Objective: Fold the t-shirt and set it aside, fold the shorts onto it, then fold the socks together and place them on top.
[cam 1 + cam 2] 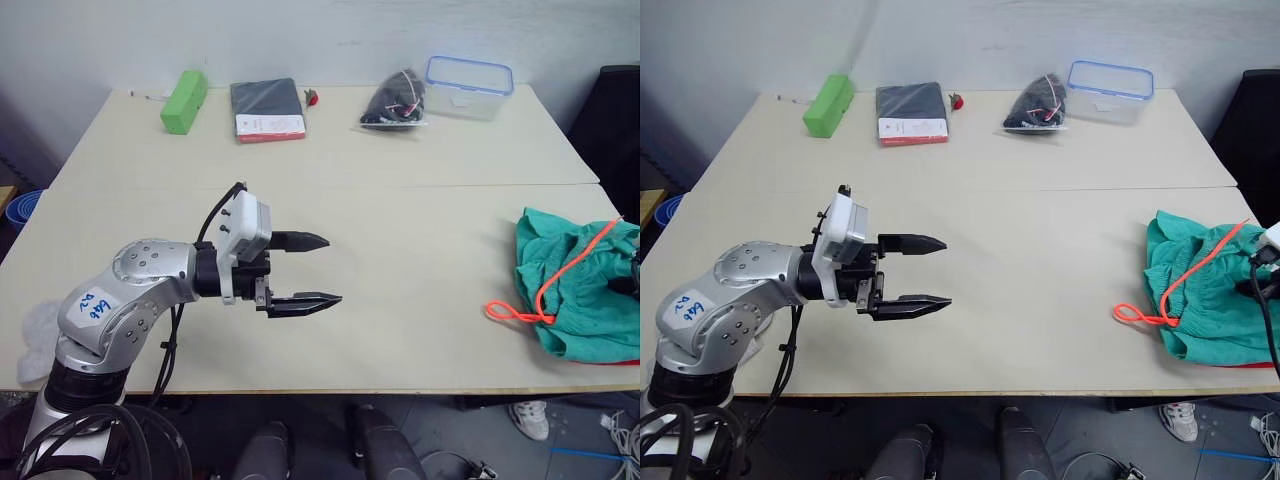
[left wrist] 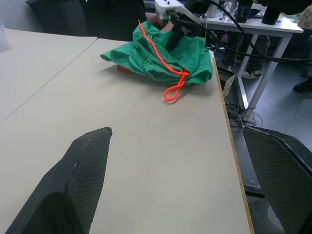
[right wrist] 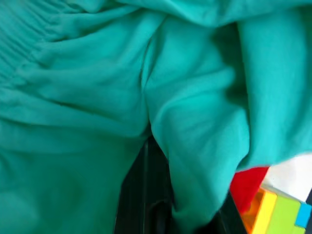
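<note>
Left gripper (image 1: pixel 312 270) reaches to the right, level above the bare table (image 1: pixel 420 250) — jaws spread wide, nothing between them. A white label on the forearm carries blue handwriting, unreadable. One pair of shorts (image 1: pixel 575 290) lies bunched well beyond the fingertips at the table's right edge, orange drawstring (image 1: pixel 540 290) looping out; a red t-shirt (image 2: pixel 126 69) edge shows beneath. Right gripper (image 3: pixel 156 195) is buried in the teal cloth — jaws nearly shut.
</note>
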